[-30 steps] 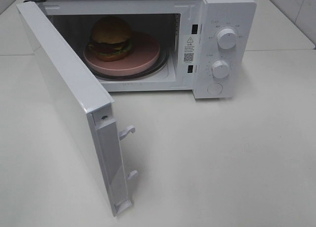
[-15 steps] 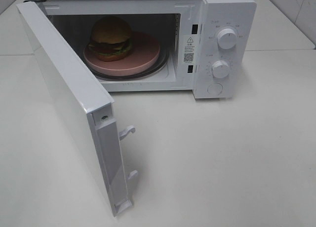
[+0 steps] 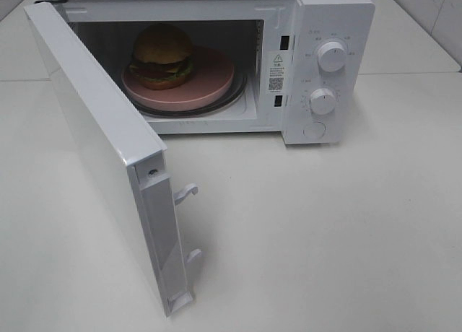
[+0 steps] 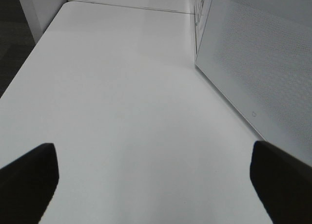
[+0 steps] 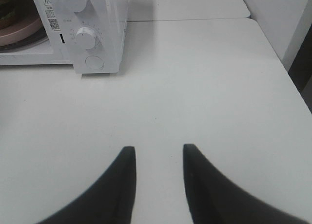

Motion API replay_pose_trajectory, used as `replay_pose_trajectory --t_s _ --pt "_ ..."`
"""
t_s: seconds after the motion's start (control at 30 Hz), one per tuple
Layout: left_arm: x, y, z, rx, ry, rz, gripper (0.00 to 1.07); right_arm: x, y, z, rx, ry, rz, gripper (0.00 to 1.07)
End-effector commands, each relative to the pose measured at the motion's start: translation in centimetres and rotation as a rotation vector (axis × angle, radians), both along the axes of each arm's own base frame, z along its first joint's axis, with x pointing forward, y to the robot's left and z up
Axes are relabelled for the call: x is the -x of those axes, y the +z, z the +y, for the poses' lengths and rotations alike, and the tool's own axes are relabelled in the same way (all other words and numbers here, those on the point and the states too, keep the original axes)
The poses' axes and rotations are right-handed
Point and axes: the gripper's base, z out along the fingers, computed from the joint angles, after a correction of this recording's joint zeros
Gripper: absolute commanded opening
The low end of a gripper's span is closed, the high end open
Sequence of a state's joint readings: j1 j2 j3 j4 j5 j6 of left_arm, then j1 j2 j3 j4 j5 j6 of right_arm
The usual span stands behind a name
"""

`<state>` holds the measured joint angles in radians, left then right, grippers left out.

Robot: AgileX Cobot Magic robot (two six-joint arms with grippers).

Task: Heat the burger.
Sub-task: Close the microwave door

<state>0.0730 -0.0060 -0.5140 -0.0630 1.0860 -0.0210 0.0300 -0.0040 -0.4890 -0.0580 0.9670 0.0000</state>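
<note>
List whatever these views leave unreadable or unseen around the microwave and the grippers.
- Exterior high: neither gripper appears; both lie outside the frame.
- Left gripper, right gripper: the wrist views show only fingertips; the frame edge cuts off the rest.
- Burger: far side hidden by its own bulk; the right wrist view crops it.
- Knob markings, warning label: too small to read.

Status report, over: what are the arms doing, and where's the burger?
Left end effector wide open, empty. Right end effector narrowly open, empty, above table. Burger on plate inside microwave. Door wide open, not yet shut.
</note>
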Motion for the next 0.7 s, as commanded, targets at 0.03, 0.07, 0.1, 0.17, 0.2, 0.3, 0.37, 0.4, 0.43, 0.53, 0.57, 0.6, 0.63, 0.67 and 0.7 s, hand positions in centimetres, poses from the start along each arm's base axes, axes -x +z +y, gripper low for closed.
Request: replay_pose_trajectory --t_s 0.03,0.07,0.1,0.17,0.2,0.3,0.37,0.4,0.43,0.53,0.57,0.6,0.63,0.67,0.7 --pt "0.0 0.2 0.0 0.002 -0.004 -0.022 1.0 0.4 0.0 0.0 -0.006 -0.001 -0.033 0.34" --pt "0.0 0.2 0.0 0.001 -0.005 -0.024 1.0 0.4 0.0 0.0 -0.006 -0.001 -0.033 0.34" --pt "0.0 0.2 0.0 0.001 -0.005 -0.024 1.0 0.4 0.0 0.0 -0.006 -0.001 -0.033 0.34" --pt "0.0 0.2 0.0 0.004 -0.007 -0.023 1.0 0.4 0.0 0.0 -0.001 0.001 -0.033 0.34" --pt "0.0 0.2 0.0 0.004 -0.007 -0.023 1.0 0.4 0.0 0.0 -0.001 0.001 -0.033 0.34" --pt "0.0 0.2 0.1 -0.004 0.005 -0.023 0.99 0.4 0.0 0.0 -0.001 0.001 -0.033 0.34" --pt "0.0 0.2 0.1 -0.001 0.005 -0.024 0.99 0.4 0.0 0.0 -0.001 0.001 -0.033 0.34" --pt "0.0 0.2 0.1 -0.001 0.005 -0.024 0.99 0.4 0.0 0.0 -0.001 0.001 -0.033 0.34" --pt "0.0 0.2 0.1 -0.001 0.005 -0.024 0.99 0.4 0.0 0.0 -0.001 0.001 -0.033 0.34" --pt "0.0 0.2 0.1 -0.001 0.005 -0.025 0.99 0.4 0.0 0.0 -0.001 0.001 -0.033 0.34" --pt "0.1 0.4 0.1 -0.005 0.004 -0.037 0.99 0.4 0.0 0.0 -0.001 0.001 -0.033 0.34" --pt "0.1 1.3 0.1 -0.008 0.006 -0.097 0.99 0.4 0.0 0.0 -0.001 0.001 -0.033 0.34" --pt "0.1 1.3 0.1 -0.008 0.006 -0.097 0.99 0.4 0.0 0.0 -0.001 0.001 -0.033 0.34" --pt "0.0 1.9 0.1 -0.008 0.007 -0.144 0.99 0.4 0.0 0.0 -0.001 0.001 -0.033 0.34" --pt "-0.5 2.9 0.1 -0.006 0.008 -0.222 0.98 0.4 0.0 0.0 -0.001 0.001 -0.033 0.34"
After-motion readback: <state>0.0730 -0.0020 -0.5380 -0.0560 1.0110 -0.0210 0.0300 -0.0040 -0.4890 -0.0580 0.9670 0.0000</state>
